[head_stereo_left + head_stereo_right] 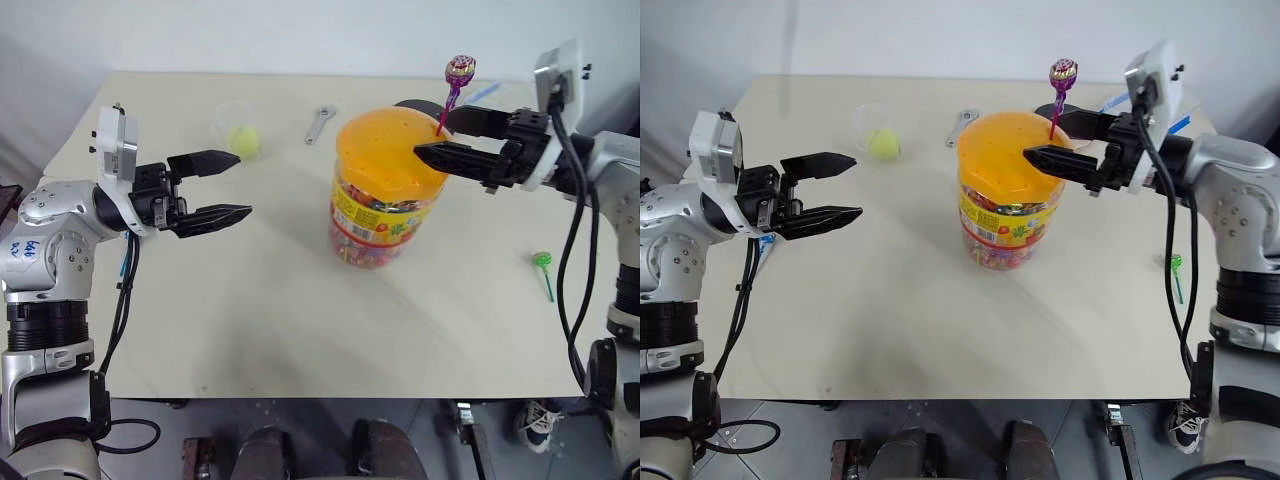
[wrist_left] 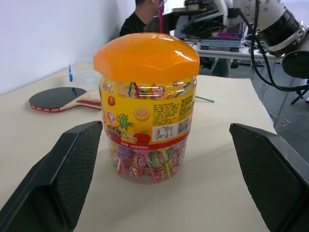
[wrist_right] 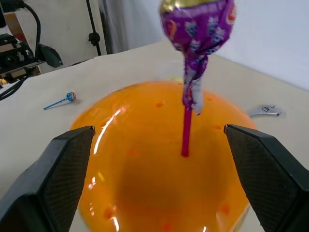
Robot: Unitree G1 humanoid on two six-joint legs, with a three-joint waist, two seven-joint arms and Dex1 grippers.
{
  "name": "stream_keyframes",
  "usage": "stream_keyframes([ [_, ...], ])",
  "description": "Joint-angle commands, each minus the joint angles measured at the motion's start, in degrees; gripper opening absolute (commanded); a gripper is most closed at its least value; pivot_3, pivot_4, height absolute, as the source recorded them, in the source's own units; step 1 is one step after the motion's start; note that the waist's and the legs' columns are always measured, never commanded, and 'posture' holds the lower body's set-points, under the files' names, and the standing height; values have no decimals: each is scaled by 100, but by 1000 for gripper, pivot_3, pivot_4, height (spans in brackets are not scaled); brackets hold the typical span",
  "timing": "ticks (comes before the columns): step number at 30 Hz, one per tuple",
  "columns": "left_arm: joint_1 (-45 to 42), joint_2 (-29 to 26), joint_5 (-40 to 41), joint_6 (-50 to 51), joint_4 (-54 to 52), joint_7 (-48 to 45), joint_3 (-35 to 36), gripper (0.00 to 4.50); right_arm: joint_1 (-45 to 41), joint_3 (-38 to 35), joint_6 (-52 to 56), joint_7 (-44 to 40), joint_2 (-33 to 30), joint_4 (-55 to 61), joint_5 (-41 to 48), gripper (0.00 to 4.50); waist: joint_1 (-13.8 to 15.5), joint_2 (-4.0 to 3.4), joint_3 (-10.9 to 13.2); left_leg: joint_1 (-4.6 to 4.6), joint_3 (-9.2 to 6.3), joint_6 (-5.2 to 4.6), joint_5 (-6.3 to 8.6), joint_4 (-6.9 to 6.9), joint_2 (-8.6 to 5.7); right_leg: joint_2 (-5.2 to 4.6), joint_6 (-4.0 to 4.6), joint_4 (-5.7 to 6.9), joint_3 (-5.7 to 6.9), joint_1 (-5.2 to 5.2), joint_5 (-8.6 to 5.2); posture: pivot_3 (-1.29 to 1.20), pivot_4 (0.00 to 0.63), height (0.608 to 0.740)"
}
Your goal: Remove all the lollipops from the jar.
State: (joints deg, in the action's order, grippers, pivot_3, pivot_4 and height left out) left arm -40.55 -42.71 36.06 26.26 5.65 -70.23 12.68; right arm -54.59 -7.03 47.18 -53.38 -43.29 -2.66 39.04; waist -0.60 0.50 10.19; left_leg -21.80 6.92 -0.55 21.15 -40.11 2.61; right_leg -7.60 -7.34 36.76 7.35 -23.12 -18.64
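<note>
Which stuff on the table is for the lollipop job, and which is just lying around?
For the job: jar; magenta-stick lollipop standing in its lid; green-stick lollipop and blue-stick lollipop, already out.
Lying around: wrench; cup with ball; paddle.

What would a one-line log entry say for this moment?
right gripper: jaws open around magenta-stick lollipop in jar lid | left gripper: open, empty | green lollipop on table
</note>
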Motion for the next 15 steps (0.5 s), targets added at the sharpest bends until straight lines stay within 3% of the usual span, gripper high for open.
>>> stream_keyframes([
  [1,87,-61,188,11,-316,82,214,4500,-312,-140,-226,-69,108,-63,33,3621,-13,0,0,0,-1,0,0,1,0,0,0,2,0,-1,0,0,150,740],
  [11,184,-69,222,10,-404,115,259,4500,-497,-185,-389,-39,178,-132,-73,183,-20,0,0,-11,-4,0,0,0,0,-2,0,10,4,-15,0,0,150,740],
  [15,177,-62,217,-6,-367,62,233,4500,-647,-280,-439,50,166,-154,-107,39,-90,0,0,-33,-3,0,0,-4,1,-2,0,14,6,-38,0,0,150,740],
])
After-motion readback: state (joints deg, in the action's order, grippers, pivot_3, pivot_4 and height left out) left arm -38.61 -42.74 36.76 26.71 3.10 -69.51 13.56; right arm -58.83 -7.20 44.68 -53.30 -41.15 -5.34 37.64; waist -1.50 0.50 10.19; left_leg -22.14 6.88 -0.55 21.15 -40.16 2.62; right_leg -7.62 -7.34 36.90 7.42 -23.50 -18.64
